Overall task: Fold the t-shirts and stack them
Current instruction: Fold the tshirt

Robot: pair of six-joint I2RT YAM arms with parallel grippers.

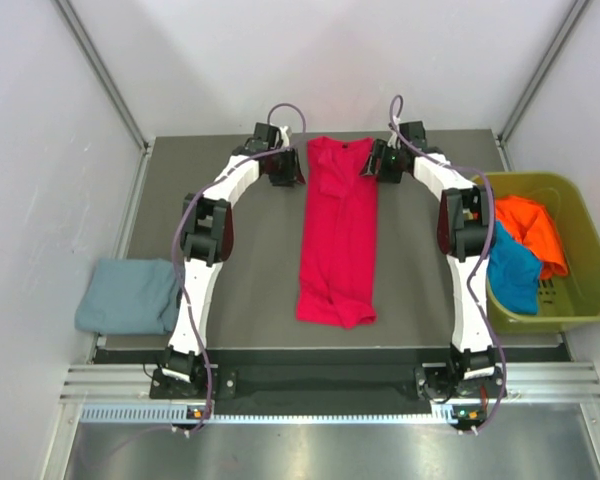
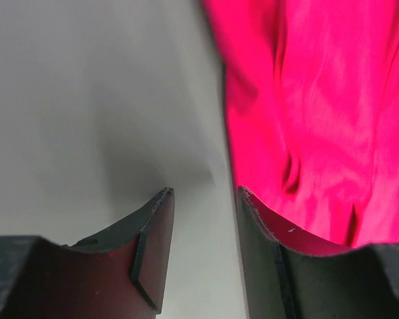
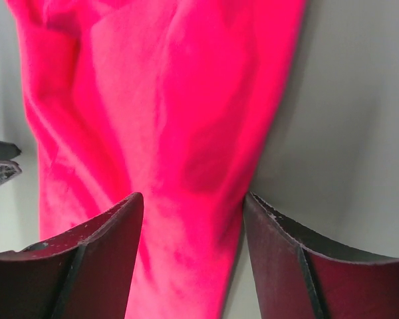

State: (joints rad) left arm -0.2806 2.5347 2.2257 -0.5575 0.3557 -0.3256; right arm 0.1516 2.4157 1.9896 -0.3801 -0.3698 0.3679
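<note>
The crimson red t-shirt lies folded into a long narrow strip down the middle of the table, collar at the far end. My left gripper is open beside its far left edge, over bare table; the shirt fills the right of the left wrist view. My right gripper is open at the far right edge, its jaws straddling the red cloth. The grey-blue t-shirt lies folded at the near left. The orange t-shirt and turquoise t-shirt lie in the bin.
The olive-green plastic bin stands at the right edge of the table. White walls enclose the dark grey table on three sides. A metal rail runs along the near edge by the arm bases.
</note>
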